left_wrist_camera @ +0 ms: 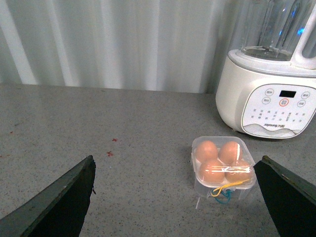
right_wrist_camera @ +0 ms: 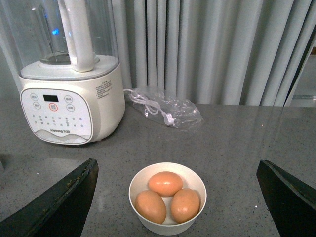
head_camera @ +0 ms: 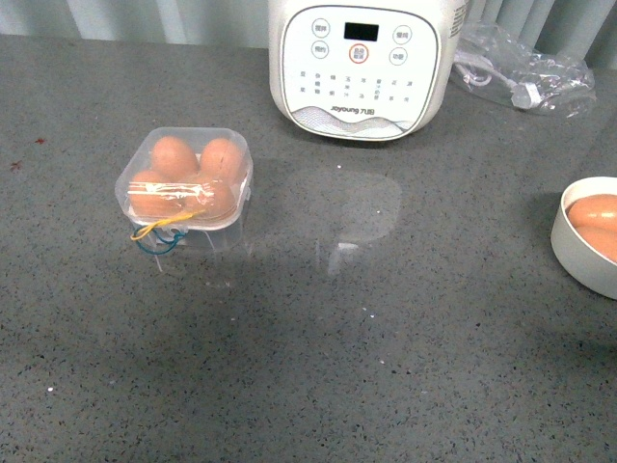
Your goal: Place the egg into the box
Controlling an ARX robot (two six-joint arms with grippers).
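The clear plastic box (head_camera: 184, 179) stands at the left of the grey table, with several orange-brown eggs in its holes and a yellow and a blue elastic band (head_camera: 159, 234) hanging at its front. It also shows in the left wrist view (left_wrist_camera: 223, 163), ahead of my open left gripper (left_wrist_camera: 180, 197), which is empty and apart from it. Three eggs lie in a round white bowl (right_wrist_camera: 168, 217); the middle egg (right_wrist_camera: 166, 183) is farthest back. My open, empty right gripper (right_wrist_camera: 180, 197) is just in front of the bowl. Neither gripper shows in the front view.
A big white cooker with buttons (head_camera: 364, 66) stands at the back middle. A crumpled clear bag with a cable (head_camera: 521, 68) lies at the back right. The bowl (head_camera: 571, 253) sits at the table's right edge in the front view. Grey curtains hang behind.
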